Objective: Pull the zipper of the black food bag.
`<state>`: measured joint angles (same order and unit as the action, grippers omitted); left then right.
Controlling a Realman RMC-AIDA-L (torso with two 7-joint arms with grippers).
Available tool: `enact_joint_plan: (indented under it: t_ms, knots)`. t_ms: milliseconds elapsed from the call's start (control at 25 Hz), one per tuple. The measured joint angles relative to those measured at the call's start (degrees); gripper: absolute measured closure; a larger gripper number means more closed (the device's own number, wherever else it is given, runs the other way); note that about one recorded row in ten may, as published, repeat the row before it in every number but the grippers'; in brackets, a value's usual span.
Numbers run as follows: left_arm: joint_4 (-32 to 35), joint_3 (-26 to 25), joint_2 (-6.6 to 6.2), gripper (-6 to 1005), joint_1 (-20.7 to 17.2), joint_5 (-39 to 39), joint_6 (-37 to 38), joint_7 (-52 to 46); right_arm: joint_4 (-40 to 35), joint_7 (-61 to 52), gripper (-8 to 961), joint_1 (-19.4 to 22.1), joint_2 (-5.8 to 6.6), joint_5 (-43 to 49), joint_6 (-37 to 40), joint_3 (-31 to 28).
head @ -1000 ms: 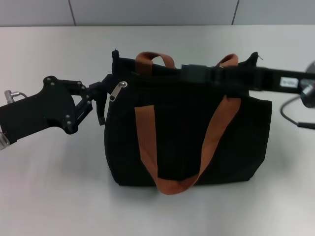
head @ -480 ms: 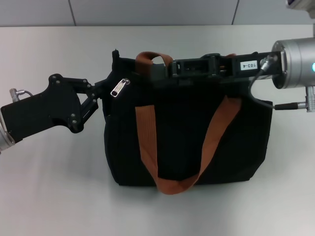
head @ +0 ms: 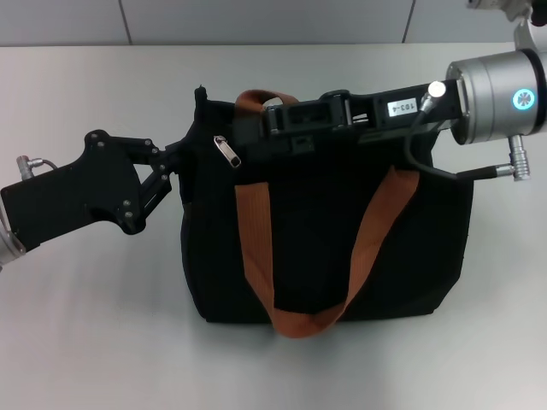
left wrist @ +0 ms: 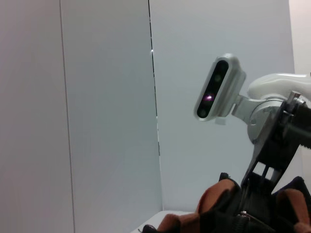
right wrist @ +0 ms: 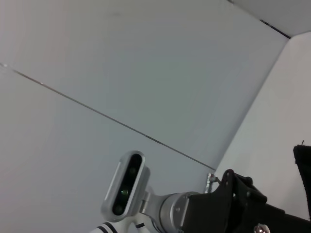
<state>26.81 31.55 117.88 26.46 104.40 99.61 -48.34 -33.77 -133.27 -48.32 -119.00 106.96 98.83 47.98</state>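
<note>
Head view: left end effector (head: 178, 164) clamps the black food bag's (head: 325, 248) left edge; right end effector (head: 272, 128) lies along its top beside the zipper (head: 229, 151), fingers open.

A white bench (head: 85, 325) fills most of the head view, evenly lit with soft shadows. Behind its far edge stands a pale grey wall (head: 256, 21) of flat panels divided by thin dark seams. The wrist views show the same panelled wall (left wrist: 107, 97) rising high.
</note>
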Motion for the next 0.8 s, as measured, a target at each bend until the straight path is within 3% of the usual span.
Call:
enact_joint_plan:
  t_ms: [800]
  knots:
    - [-0.2,0.0,0.35,978,0.5,0.0,2.2,-0.6,-1.7,-1.1,137,-1.6,0.00,0.2,-2.3,3.6]
